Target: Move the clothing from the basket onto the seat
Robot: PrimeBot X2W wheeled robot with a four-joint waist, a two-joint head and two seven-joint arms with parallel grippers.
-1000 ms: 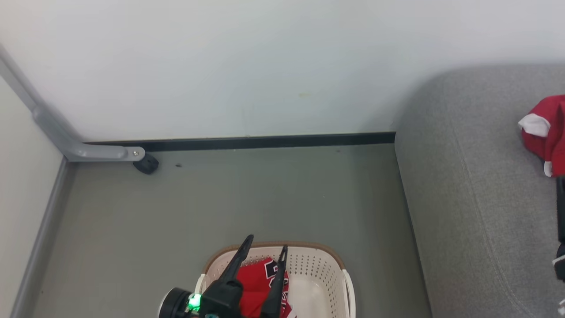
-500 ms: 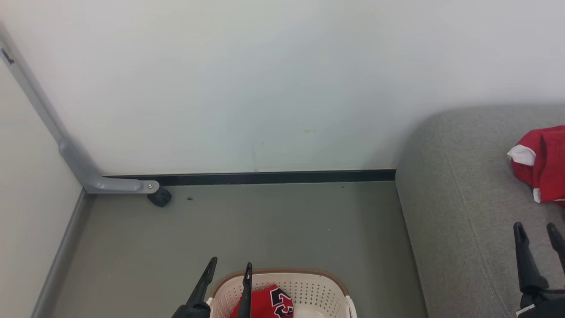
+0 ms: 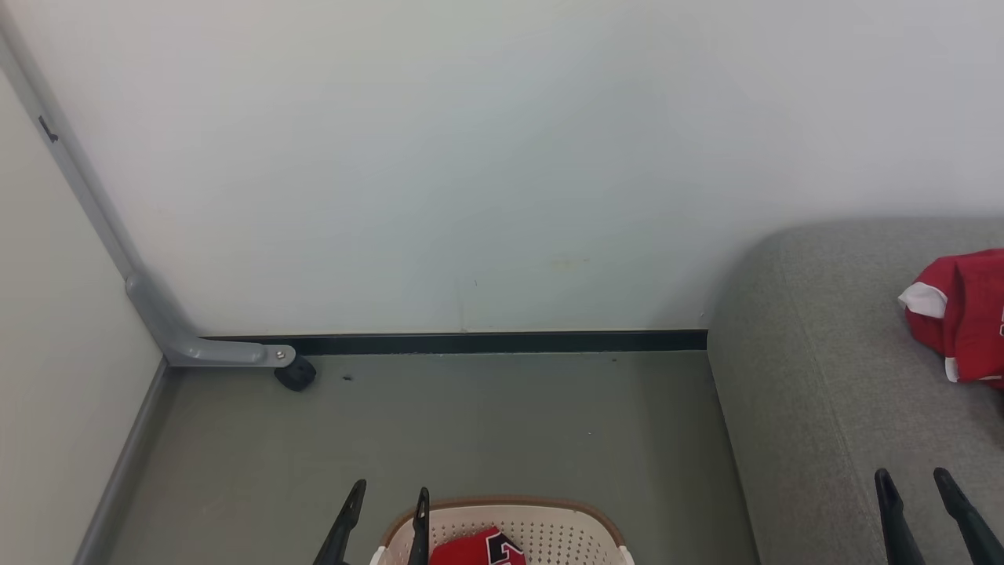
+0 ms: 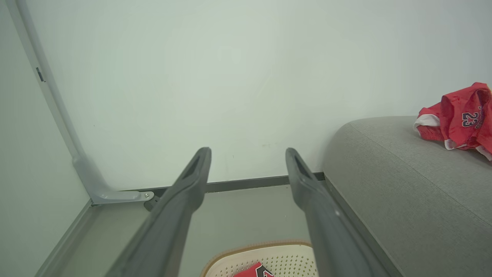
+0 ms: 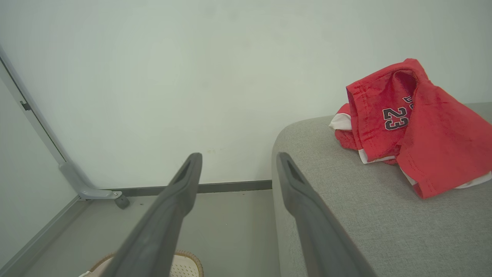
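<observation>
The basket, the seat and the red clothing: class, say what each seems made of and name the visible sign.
Basket: likely moulded plastic, matt cream; rows of small holes, brown woven-look rim.
Seat: matt grey woven upholstery fabric; visible weave and seam.
Clothing: thin, probably synthetic cloth with slight sheen; soft folds, stitched hems.

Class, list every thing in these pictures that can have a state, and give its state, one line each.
basket: upright on floor, one garment inside
seat: one garment on it
garment in basket: crumpled, unheld
garment on seat: crumpled heap, unheld
left tool: open, empty, near basket
right tool: open, empty, above seat
</observation>
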